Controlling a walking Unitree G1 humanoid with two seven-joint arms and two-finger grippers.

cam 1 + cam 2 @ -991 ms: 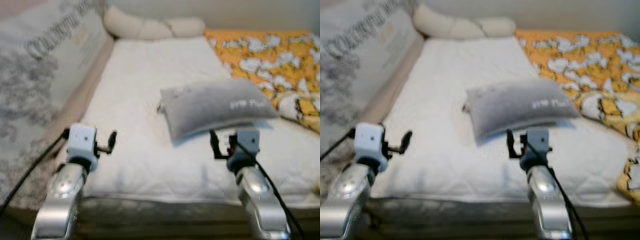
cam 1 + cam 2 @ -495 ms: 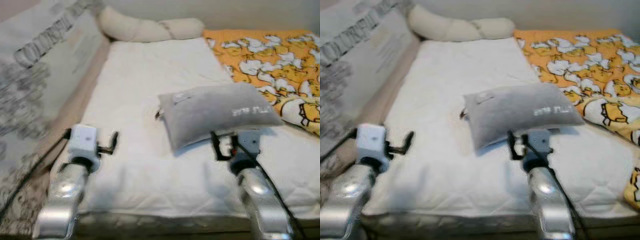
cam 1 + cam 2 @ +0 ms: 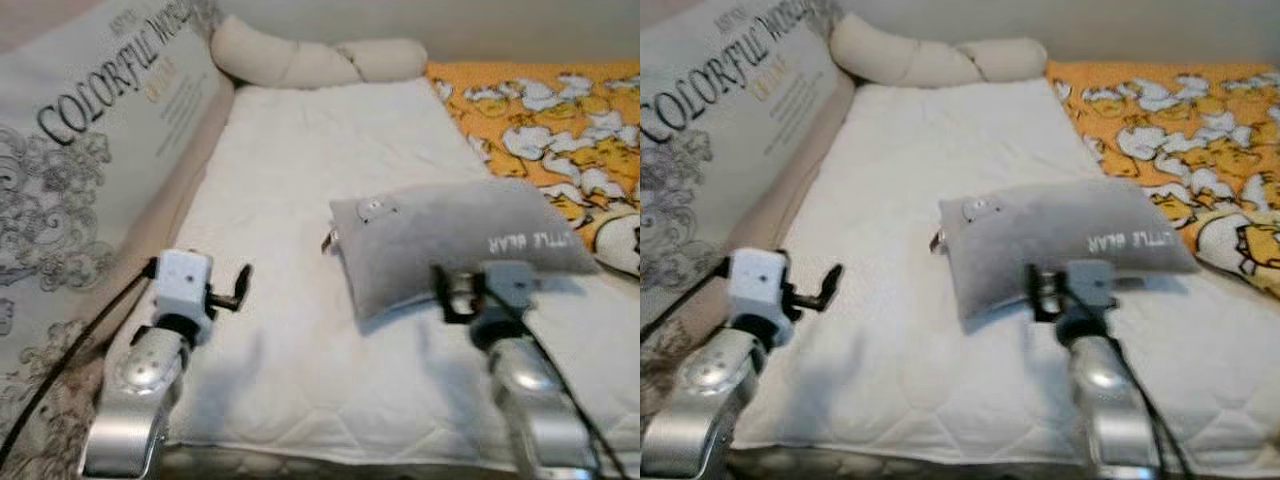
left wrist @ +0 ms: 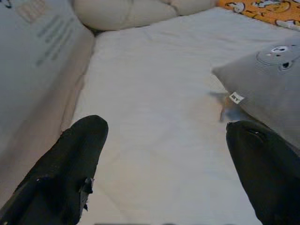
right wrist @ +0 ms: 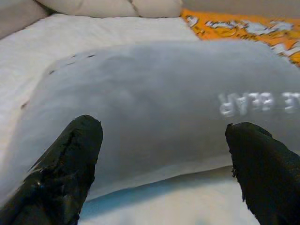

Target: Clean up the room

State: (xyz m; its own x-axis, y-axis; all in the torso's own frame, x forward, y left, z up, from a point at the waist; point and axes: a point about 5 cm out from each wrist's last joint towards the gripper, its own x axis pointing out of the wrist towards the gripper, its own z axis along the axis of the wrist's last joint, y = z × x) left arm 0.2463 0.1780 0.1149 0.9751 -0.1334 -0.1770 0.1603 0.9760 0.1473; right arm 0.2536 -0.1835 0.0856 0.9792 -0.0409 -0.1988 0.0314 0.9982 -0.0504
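Our head eyes look down the white quilted mattress (image 3: pixel 300 200); both wrist cameras face its soft grey rectangular pillow (image 5: pixel 154 98), ours right nearest.

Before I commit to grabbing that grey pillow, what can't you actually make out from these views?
- Grey pillow: its near edge, in the left eye view, is covered by the right pincer.
- Orange blanket: cut off by the frame's right edge.
- Left pincer: its finger bases run off the left wrist view's edge.

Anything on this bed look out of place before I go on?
The grey pillow lies askew mid-mattress, away from the cream bolster at the head. The orange blanket is rumpled along the robot's right.
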